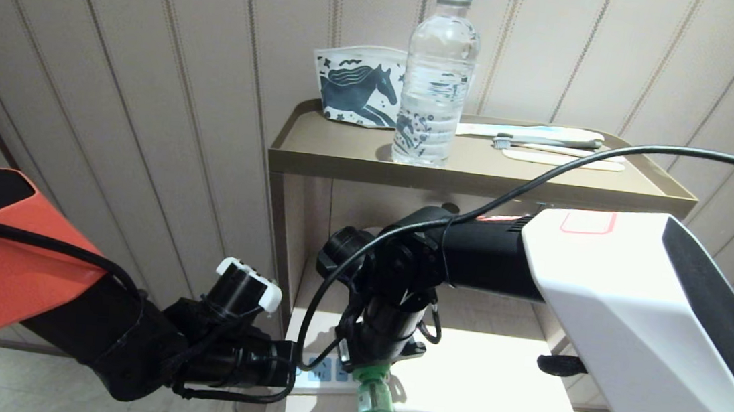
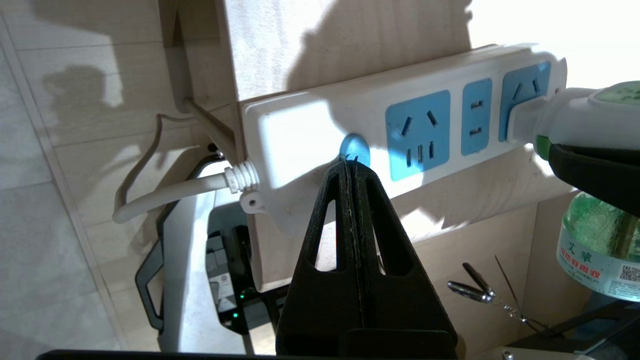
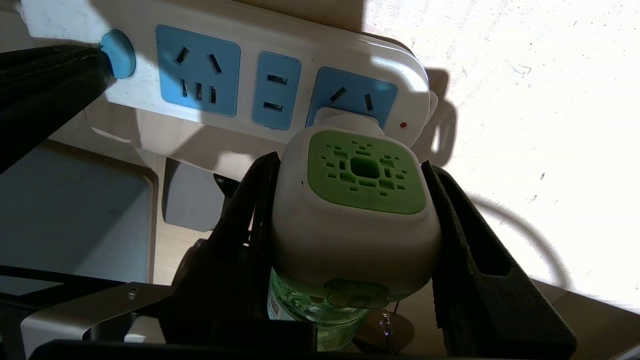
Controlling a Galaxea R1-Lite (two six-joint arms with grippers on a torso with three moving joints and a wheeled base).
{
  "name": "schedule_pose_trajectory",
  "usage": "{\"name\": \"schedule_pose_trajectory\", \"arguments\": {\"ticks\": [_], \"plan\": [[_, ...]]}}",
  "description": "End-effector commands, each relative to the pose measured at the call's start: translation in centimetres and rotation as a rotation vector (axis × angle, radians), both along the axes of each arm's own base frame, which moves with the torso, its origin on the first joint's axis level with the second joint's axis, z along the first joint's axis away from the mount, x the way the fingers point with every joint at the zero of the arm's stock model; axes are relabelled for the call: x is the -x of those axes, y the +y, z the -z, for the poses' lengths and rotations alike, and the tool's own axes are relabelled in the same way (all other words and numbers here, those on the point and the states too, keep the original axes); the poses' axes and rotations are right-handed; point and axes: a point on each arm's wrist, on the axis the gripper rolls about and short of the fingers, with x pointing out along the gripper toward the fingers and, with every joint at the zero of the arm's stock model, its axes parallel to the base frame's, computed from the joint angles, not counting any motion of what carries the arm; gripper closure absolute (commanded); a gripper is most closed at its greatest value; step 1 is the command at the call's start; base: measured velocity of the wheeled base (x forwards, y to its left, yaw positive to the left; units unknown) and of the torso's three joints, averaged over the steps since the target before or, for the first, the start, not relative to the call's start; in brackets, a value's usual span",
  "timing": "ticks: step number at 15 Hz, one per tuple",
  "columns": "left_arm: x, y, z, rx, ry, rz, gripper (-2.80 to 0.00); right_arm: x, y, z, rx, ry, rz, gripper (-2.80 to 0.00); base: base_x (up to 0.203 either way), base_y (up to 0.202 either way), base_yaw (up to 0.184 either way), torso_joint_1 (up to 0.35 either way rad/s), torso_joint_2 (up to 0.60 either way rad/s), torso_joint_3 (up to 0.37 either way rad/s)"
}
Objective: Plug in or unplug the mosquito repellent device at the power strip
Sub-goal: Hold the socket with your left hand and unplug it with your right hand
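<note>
Right gripper (image 3: 350,210) clamped on mosquito repellent device (image 3: 357,210), plugged into power strip (image 3: 280,80) end socket. Left gripper (image 2: 351,162), fingers together, touches strip's blue button (image 2: 356,148).

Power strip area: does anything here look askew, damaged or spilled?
Nothing spilled or broken shows. The power strip lies at the shelf's edge, partly overhanging it. The repellent device sits at the end socket, held by the right tool. The shut left tool points at the round button.

We noted, well above the jaws, a water bottle (image 1: 437,71), horse-print pouch (image 1: 357,84) and toothbrush (image 1: 545,141) on a brown tray (image 1: 345,153).
</note>
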Motion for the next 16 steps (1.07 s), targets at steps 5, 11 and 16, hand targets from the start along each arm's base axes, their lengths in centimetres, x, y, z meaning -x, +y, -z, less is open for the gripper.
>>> {"name": "schedule_pose_trajectory", "arguments": {"ticks": [5, 11, 16], "plan": [[1.2, -1.2, 0.6, -0.029, 0.007, 0.033, 0.0, 0.1, -0.1, -0.4, -0.003, -0.005, -0.004, 0.0, 0.0, 0.0, 0.0, 0.0, 0.0, 0.0], [1.2, -2.1, 0.9, -0.066, -0.043, 0.013, 0.0, 0.2, -0.1, -0.5, -0.003, -0.004, -0.004, 0.0, 0.0, 0.0, 0.0, 0.0, 0.0, 0.0], [0.4, -1.9, 0.9, -0.051, -0.041, -0.028, 0.0, 0.1, -0.1, -0.3, 0.001, 0.0, -0.004, 0.0, 0.0, 0.0, 0.0, 0.0, 0.0, 0.0]]}}
